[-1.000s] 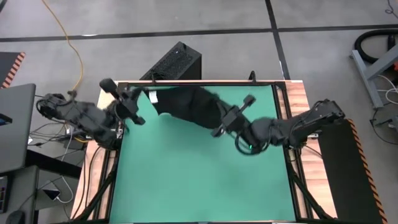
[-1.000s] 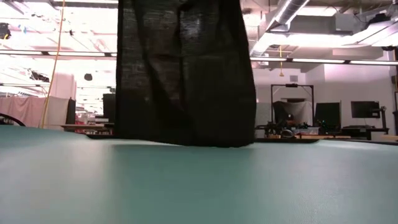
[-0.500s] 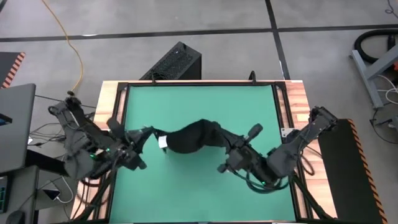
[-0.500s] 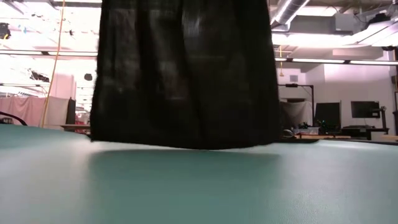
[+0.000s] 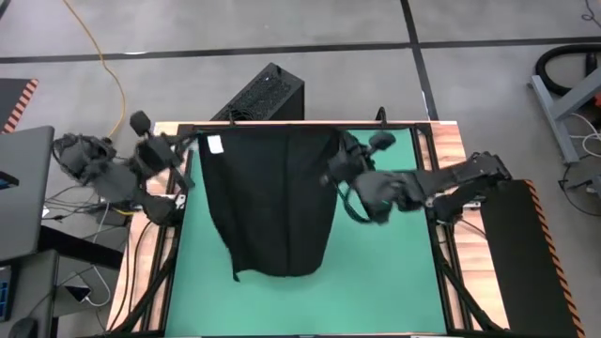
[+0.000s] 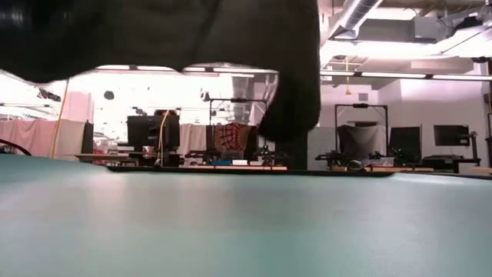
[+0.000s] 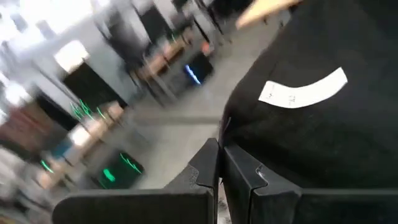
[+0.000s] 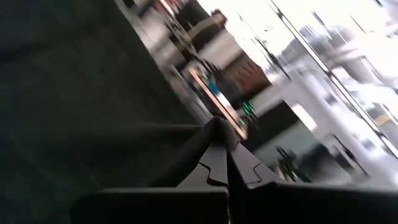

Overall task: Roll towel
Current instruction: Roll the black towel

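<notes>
The black towel (image 5: 272, 207) hangs spread out in the air over the green table (image 5: 385, 263). It reaches from the far edge toward the near side, with its white tag (image 5: 215, 144) at the far left corner. In the low view the towel (image 6: 154, 31) floats clear above the table top. My left gripper (image 5: 192, 147) is shut on the towel's far left corner. My right gripper (image 5: 336, 160) is shut on its far right corner. Both stand high near the table's far edge. My left gripper pinches the towel's edge (image 7: 233, 134) between its two shut fingers, at the corner beside the white tag (image 7: 305, 90). It comes in about level from the table's left. The cloth spreads away from it, over the table. My right gripper pinches the opposite far corner (image 8: 196, 134) between its two shut fingers, coming in about level from the table's right. A ridge of cloth runs up to the fingertips. The towel stretches away from them in the air.
A black ribbed box (image 5: 263, 94) stands on the floor just beyond the table's far edge. A laptop (image 5: 23, 188) and cables lie to the left. Black rails (image 5: 451, 150) border the mat. The near half of the mat shows bare green.
Both grippers swung toward the near edge with the towel hanging between them, then back up toward the far edge and apart. The towel, which hung bunched with its lower edge near the table, has flown out flat toward the near side and lifted clear.
</notes>
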`<control>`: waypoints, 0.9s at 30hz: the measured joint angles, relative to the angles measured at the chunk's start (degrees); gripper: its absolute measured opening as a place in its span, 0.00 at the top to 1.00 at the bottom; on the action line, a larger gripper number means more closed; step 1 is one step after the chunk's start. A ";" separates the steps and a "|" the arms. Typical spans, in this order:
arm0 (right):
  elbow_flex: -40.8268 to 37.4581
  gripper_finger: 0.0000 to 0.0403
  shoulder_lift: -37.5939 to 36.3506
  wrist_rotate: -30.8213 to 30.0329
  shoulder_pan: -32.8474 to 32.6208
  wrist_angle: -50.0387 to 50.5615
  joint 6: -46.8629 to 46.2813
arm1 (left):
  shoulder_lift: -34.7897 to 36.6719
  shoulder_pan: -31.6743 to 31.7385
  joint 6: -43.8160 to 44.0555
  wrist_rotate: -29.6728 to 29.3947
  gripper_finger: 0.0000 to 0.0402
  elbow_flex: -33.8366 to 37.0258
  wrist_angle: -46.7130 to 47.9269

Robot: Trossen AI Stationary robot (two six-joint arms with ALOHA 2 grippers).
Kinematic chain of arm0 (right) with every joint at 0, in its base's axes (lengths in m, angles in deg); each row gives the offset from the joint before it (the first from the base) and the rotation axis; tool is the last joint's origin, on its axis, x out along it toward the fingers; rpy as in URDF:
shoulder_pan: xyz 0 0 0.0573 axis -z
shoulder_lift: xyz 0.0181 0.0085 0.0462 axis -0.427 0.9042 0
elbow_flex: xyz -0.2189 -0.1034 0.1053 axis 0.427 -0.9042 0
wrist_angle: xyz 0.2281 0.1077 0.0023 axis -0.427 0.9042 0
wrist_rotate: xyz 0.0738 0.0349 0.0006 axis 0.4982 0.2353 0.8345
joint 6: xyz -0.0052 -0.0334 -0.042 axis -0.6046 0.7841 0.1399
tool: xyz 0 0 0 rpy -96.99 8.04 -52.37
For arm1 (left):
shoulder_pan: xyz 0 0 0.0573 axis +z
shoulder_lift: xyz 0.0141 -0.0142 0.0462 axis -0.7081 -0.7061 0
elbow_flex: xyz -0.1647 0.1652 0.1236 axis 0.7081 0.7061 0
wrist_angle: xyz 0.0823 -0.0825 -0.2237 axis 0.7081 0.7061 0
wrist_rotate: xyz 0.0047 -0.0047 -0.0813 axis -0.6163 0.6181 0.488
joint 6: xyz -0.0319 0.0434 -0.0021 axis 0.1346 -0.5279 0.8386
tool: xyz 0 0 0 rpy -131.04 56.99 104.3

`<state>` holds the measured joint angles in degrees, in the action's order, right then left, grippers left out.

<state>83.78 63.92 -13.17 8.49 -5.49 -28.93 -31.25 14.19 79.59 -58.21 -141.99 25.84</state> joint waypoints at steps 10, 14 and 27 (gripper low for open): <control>-0.02 0.99 6.33 27.04 15.73 33.91 -42.09 | 7.08 11.89 24.98 1.87 1.00 16.81 16.47; -0.02 0.99 11.30 28.48 18.87 37.36 -44.07 | 9.62 14.52 27.01 2.31 1.00 25.99 14.46; -0.02 0.99 23.49 30.27 23.32 35.27 -39.66 | 13.54 19.64 29.52 4.01 1.00 46.90 8.21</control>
<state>83.75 87.41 17.11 31.82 29.79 -68.59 -17.71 33.84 109.11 -54.20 -95.09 34.05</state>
